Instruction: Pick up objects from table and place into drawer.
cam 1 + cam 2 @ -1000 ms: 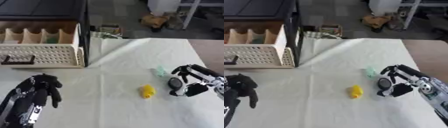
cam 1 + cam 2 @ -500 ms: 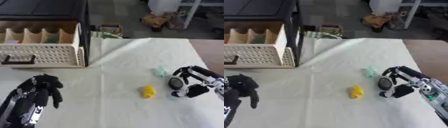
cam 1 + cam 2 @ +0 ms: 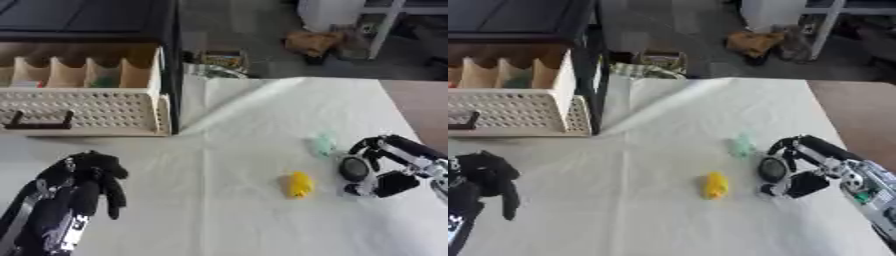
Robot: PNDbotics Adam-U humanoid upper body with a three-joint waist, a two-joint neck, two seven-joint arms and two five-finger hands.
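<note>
The right hand is hanging over the table at about four o'clock, fingers curved and spread around a dark round piece. A yellow piece is lying just beside it toward nine o'clock, and a pale green piece is sitting near it toward eleven o'clock, apart from the fingers. The drawer is standing open at ten o'clock, well apart from the pieces, its dividers showing.

The step in hand is probably the grasp of the dark round piece. To do it well, the hand should be coming down with thumb and fingers either side of that piece, without nudging it away, and lifting clear of the cloth before crossing toward the drawer. The yellow piece looks rounded and may be rolling if touched from one side only.

The left hand is hovering at seven o'clock, fingers relaxed and drooping, holding nothing.

What each piece is, I cannot tell; only colour and rough shape are showing. The right forearm is running out of view at the edge. Something greenish and something reddish are lying in the drawer, too dim to name.
</note>
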